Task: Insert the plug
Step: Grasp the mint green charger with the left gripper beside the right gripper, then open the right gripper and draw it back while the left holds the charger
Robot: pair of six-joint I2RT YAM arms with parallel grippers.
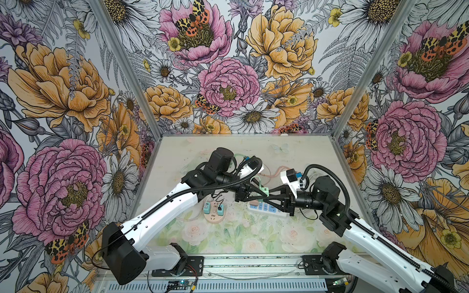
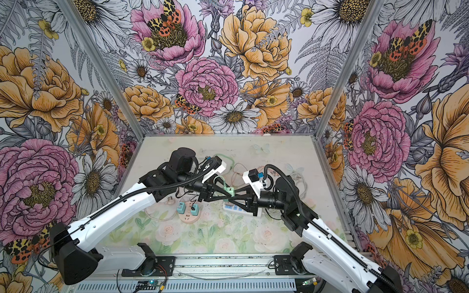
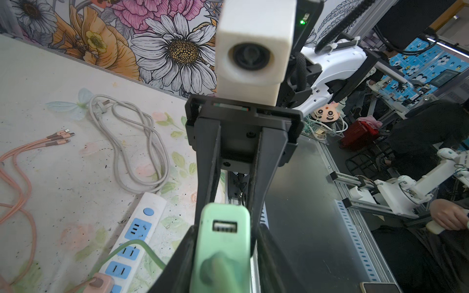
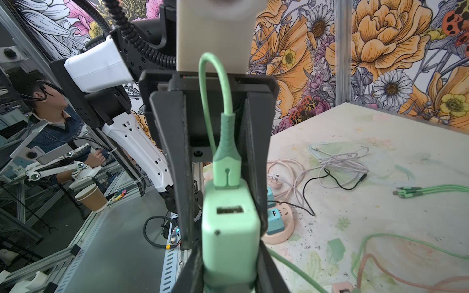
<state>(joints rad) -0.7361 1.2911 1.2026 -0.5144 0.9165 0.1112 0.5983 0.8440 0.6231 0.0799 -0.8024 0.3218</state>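
Observation:
A mint-green plug [image 1: 264,191] [image 2: 229,191], a block-shaped adapter, hangs in mid-air over the white power strip [image 1: 266,209] [image 3: 137,228], between both grippers, which meet tip to tip. In the right wrist view my right gripper [image 4: 229,253] is shut on the plug [image 4: 229,241], both fingers pressed against its sides. A green cable's connector [image 4: 225,165] sits in one of its USB ports; the other port is empty. My left gripper [image 3: 224,228] stands around the plug [image 3: 223,243] with a gap showing at one finger. The plug's prongs are hidden.
A round pink socket [image 1: 214,213] [image 4: 279,228] carrying teal adapters lies left of the strip. A grey power cord [image 3: 127,142], a pink multi-head cable [image 3: 15,162], white cables [image 4: 337,162] and a green multi-head cable [image 4: 431,189] lie scattered around the table.

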